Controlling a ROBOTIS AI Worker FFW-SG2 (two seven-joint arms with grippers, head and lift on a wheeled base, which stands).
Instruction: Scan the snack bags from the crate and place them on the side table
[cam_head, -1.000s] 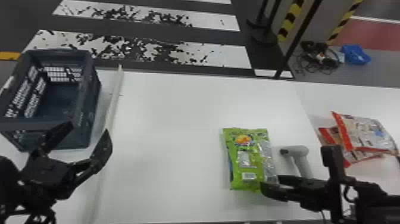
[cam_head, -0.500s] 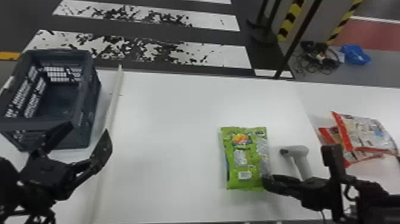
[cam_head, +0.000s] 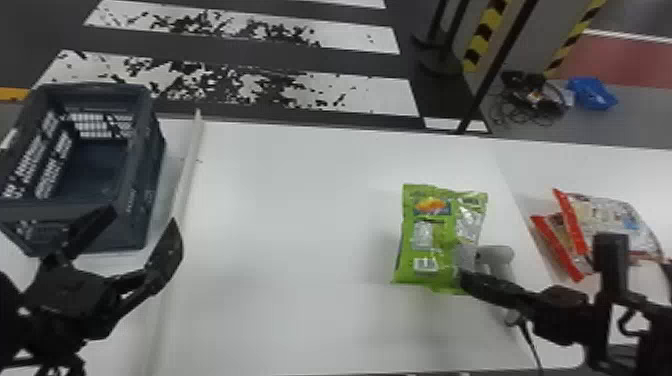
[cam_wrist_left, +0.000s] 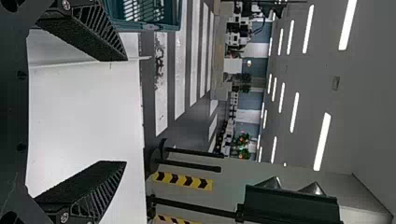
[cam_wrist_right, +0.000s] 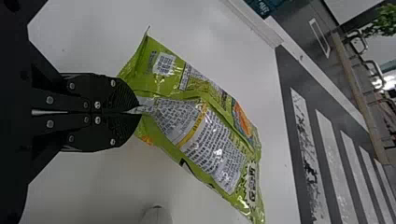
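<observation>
Now R gripper (cam_wrist_right: 138, 112) has green bag (cam_head: 432, 230) pinched tight; scanner (cam_head: 496, 255) lies just R of it, btwn bag & red bags (cam_head: 607, 220).

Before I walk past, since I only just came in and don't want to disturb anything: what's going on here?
The robot's right gripper is pinching a green snack bag by its edge, near the scanner. Two red-edged bags lie farther to the right. The left gripper is open and holds nothing, near the crate.

Bright ceiling strips (cam_wrist_left: 322, 141), soft shadows on tabletop (cam_head: 300, 200).
</observation>
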